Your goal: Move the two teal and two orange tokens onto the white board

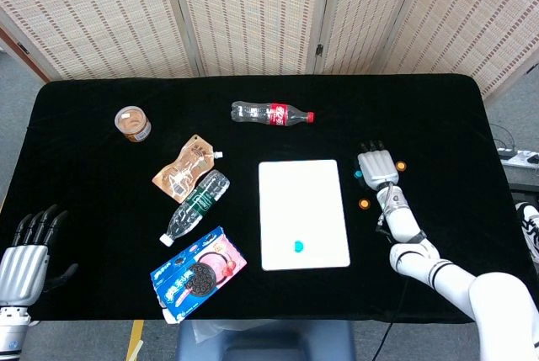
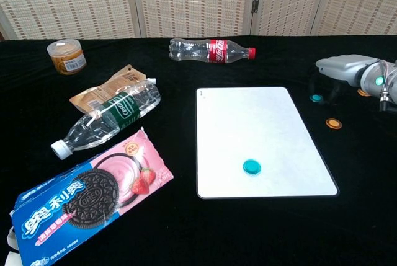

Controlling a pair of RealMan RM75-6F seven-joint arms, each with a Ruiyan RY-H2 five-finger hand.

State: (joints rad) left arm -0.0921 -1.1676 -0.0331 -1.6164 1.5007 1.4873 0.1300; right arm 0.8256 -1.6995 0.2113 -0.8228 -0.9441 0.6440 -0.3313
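step: reaching for second teal token (image 2: 316, 98) | right hand (image 1: 377, 167) palm-down just above it, fingers apart, empty | left hand (image 1: 24, 256) idle, spread | white board (image 2: 260, 139) carries one teal token (image 2: 250, 167) | orange tokens (image 2: 334, 123) on table | next: pinch token, carry left to board

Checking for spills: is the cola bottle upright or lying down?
Lying down. The cola bottle rests on its side, red cap pointing toward the robot's right.
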